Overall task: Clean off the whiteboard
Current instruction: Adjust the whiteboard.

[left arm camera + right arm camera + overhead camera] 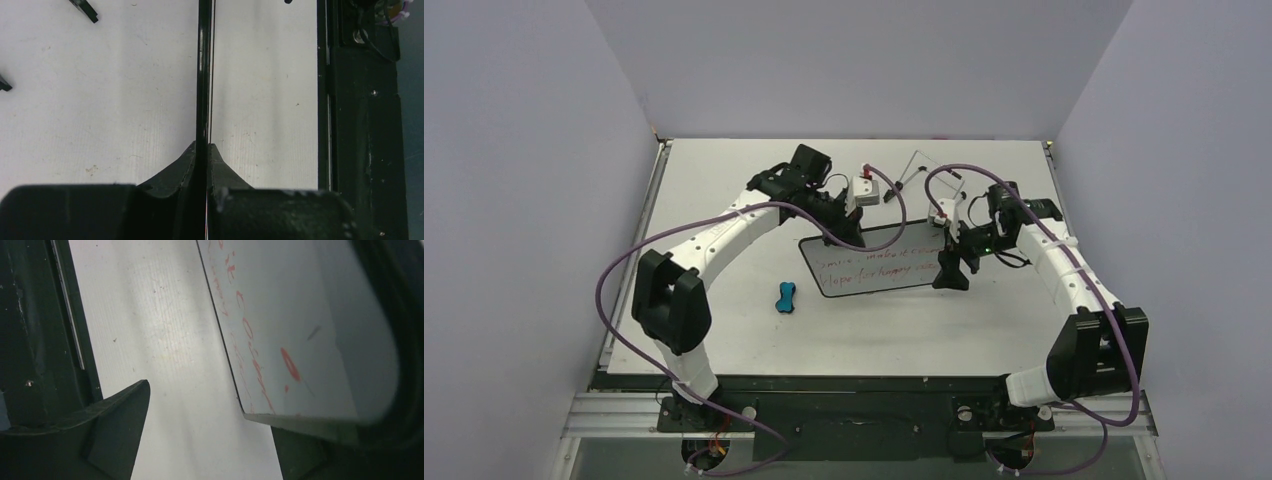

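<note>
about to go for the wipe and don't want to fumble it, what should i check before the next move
1. Hold: left gripper shut on the whiteboard rim: ok.
2. Free hand: right gripper open, holding nothing: ok.
3. Tool: blue eraser lies free, left of the board: ok.
4. Eraser in a gripper: not ok, neither has it.
5. Board wiped: not ok, red writing covers it.
6. Board corner clear of the right gripper: cannot tell, the right wrist view shows it very close.

Overhead overview; wrist close-ups on whiteboard (pixel 300 315)
</note>
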